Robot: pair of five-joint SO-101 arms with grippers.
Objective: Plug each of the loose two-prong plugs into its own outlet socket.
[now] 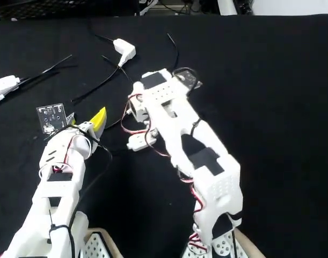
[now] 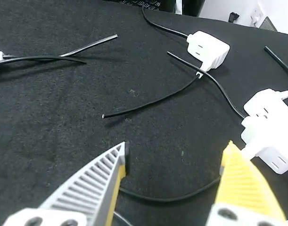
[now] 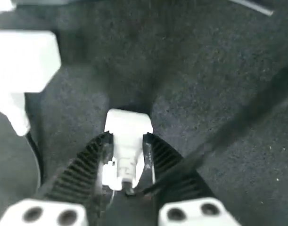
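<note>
Black cloth (image 1: 271,80) covered the whole table. Bearings below take the far edge in the high view as 12 o'clock and the table's middle as the hub.

Item 1, my left claw (image 2: 176,157). It stood between 9 and 10 o'clock, spread wide. The gray finger (image 2: 103,174) and yellow finger (image 2: 238,179) were well apart. It held nothing. Cloth and a run of black cable (image 2: 148,101) lay beyond the tips.

Item 2, my right claw (image 3: 127,141). Both fingers were clamped on a white two-prong plug (image 3: 128,123). They gripped its narrow rear, and the broad head stood out past the fingertips. I could not make out the prongs, nor whether the head touched the cloth. My right arm (image 1: 180,134) lay across the hub, running from 5 o'clock to just past centre toward 11 o'clock.

Item 3, sockets. One white outlet block (image 2: 268,110), slots showing in its face, lay just beside my right arm. A second outlet socket (image 1: 124,50) lay at 11 o'clock, well apart from both claws. Its two slots were unoccupied.

Item 4. A white connector (image 1: 5,84) lay at the 9 o'clock edge. I could not determine its type.
</note>
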